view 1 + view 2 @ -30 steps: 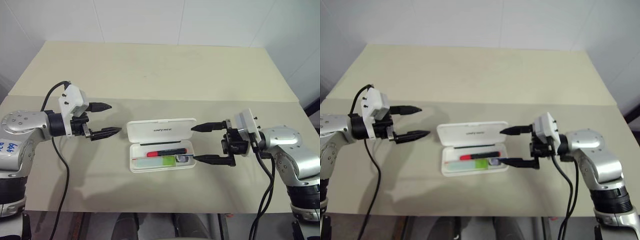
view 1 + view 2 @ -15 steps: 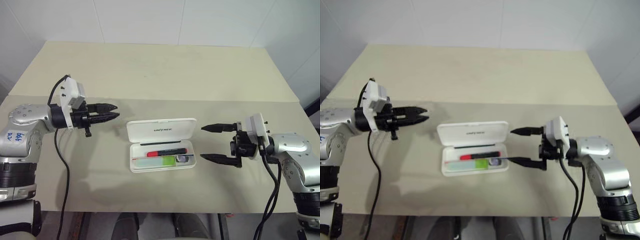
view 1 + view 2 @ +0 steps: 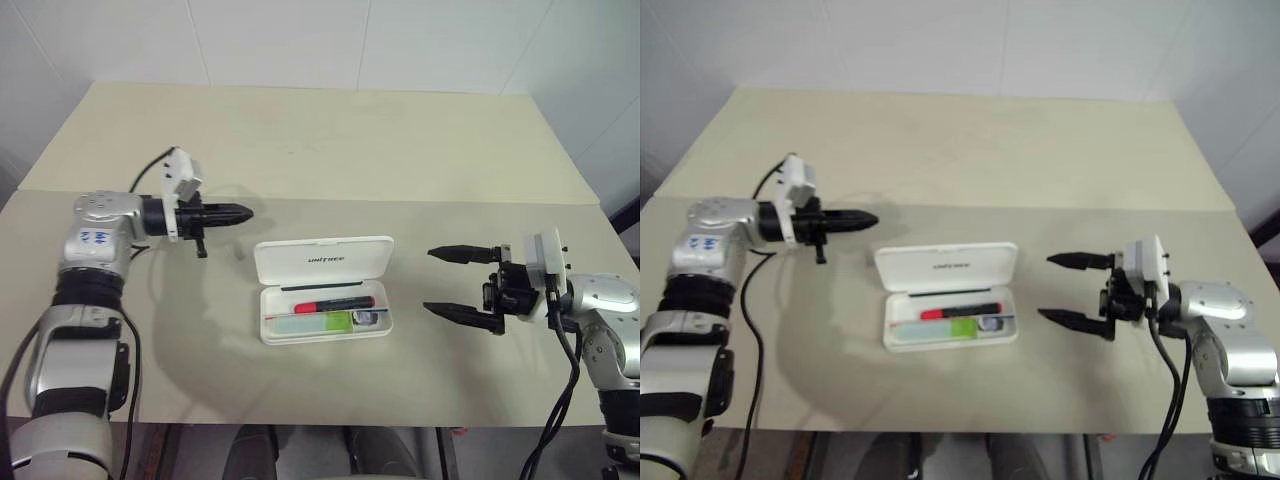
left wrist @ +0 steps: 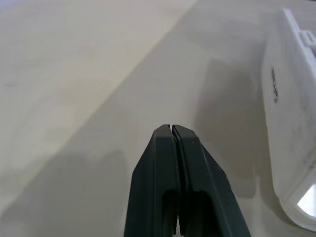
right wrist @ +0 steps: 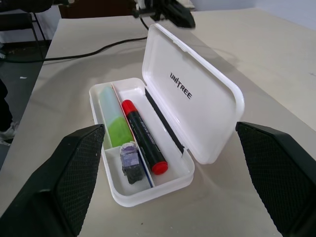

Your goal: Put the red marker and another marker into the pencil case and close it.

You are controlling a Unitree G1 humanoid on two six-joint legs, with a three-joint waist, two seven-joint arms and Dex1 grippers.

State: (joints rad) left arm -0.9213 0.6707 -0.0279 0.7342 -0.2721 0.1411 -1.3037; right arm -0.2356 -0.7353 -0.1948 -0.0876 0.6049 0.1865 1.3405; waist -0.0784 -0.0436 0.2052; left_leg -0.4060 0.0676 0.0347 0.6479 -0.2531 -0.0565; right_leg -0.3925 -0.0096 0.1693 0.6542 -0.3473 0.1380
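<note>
I'm seeing the pencil case [image 3: 323, 290] lying open on the beige table [image 3: 320, 150], its lid cut off at the edge of my left wrist view. Inside, the red marker [image 5: 143, 137] and the green highlighter [image 5: 113, 125] are lying side by side; a small purple lump [image 5: 130, 159] beside them is hard to identify. My left gripper [image 3: 243, 212], fingers pressed together, is hovering just beyond the lid's far left corner. My right gripper [image 3: 447, 282], fingers spread wide and empty, is facing the case's right end, well apart. White walls are bordering the table.

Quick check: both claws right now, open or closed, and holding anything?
Left claw: closed, holding nothing.
Right claw: open, holding nothing.
</note>
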